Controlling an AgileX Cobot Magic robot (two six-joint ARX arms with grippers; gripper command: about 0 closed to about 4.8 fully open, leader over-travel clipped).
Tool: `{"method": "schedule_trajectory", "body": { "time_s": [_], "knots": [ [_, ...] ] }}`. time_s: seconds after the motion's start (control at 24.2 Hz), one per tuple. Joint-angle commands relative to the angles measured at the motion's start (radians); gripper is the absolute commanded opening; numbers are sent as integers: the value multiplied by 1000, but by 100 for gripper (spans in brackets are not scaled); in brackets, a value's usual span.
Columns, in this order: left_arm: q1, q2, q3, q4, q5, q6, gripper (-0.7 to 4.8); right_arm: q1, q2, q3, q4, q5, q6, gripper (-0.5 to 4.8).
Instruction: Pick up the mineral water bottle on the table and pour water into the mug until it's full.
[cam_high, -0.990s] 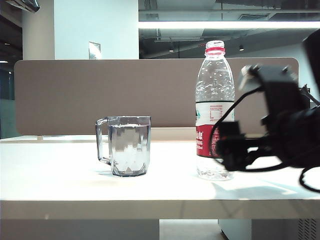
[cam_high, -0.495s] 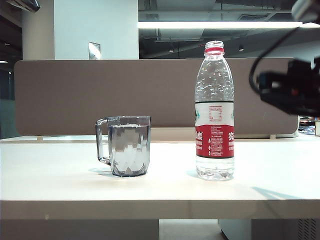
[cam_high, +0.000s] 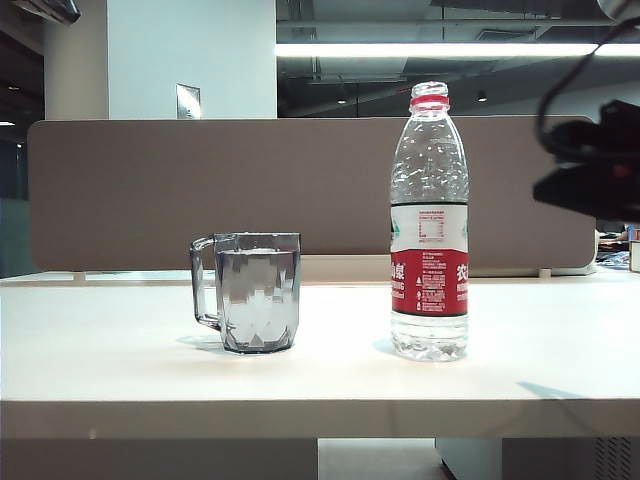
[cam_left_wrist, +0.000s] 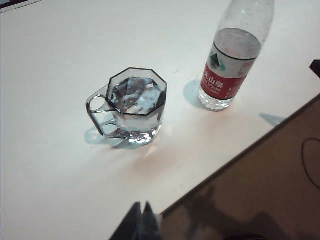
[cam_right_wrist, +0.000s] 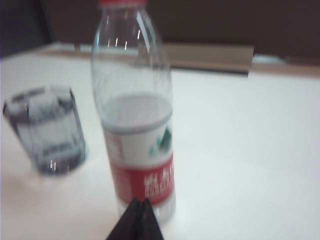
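Observation:
The mineral water bottle (cam_high: 430, 225) stands upright on the table (cam_high: 120, 370), with no cap on its neck. The smoky-grey mug (cam_high: 258, 292) sits to its left, handle turned away from the bottle, and holds water (cam_high: 258, 275) almost to the rim. My right gripper (cam_right_wrist: 140, 201) is shut and empty, hovering short of the bottle (cam_right_wrist: 135, 110) and touching nothing. Its arm (cam_high: 595, 165) shows dark and raised at the right edge of the exterior view. My left gripper (cam_left_wrist: 141, 205) is shut and empty above the table's edge, well back from the mug (cam_left_wrist: 136, 102) and the bottle (cam_left_wrist: 232, 60).
A brown partition panel (cam_high: 150, 190) runs along the back of the table. The table's thick front edge (cam_high: 300, 415) is near the camera. A black cable (cam_high: 570, 70) loops above the right arm. Brown floor (cam_left_wrist: 260, 190) lies beyond the table's edge.
My right gripper was open around the bottle's lower part; it has let go, pulled back up and to the right, and shut. Bottle and mug stay where they stood.

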Motion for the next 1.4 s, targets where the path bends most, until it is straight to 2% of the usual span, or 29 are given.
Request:
{"method": "schedule_trajectory", "body": {
  "time_s": [0.04, 0.21, 0.29, 0.41, 0.66, 0.95, 1.24, 1.4],
  "knots": [
    [0, -2, 4, 13, 2, 4, -5, -2, -218, -7, -369, -11, 2, 8],
    [0, -2, 4, 13, 2, 4, -5, -28, -426, -7, -639, -14, 18, 8],
    [0, -2, 4, 13, 2, 4, -5, -88, -557, -7, -807, -15, 24, 9],
    [0, -2, 4, 13, 2, 4, -5, -194, -648, -6, -944, -13, 39, 9],
    [0, -2, 4, 13, 2, 4, -5, -355, -719, -6, -1015, -17, 40, 10],
    [0, -2, 4, 13, 2, 4, -5, -494, -835, -6, -1044, -100, 39, 13],
    [0, -2, 4, 13, 2, 4, -5, -515, -956, -6, -1044, -100, 39, 13],
    [0, -2, 3, 13, 2, 4, -5, -515, -954, -6, -1038, -100, 39, 13]
  ]
}}
